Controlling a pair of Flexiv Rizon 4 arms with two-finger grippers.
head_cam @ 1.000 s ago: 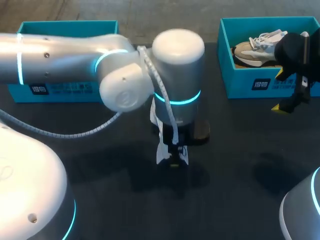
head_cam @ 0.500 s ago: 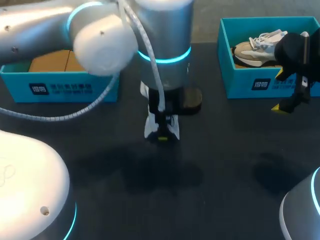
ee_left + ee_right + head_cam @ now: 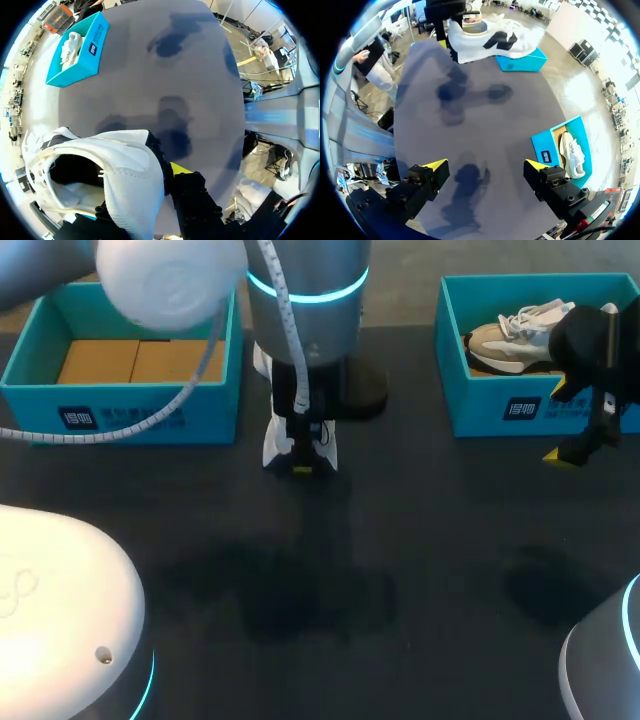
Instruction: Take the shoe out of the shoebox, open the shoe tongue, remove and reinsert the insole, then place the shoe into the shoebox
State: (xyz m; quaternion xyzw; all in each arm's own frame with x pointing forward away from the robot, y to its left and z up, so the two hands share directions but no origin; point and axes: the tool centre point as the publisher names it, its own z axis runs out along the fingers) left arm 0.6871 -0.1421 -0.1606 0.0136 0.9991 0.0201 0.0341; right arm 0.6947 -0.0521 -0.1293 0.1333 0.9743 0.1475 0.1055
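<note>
Our left pincer (image 3: 299, 462) grips the shoe (image 3: 125, 170) by its collar, above the desk (image 3: 400, 570) just right of the far-left shoebox (image 3: 150, 418); our right pincer (image 3: 485, 170) hangs released. Thin-edge grip: it could swing or slip

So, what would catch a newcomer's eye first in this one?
The white shoe, clamped in the left tool and hanging clear of the dark table beside the open left shoebox. Next, a beige-and-white sneaker lying in the right shoebox, with the right tool open in front of it.
</note>
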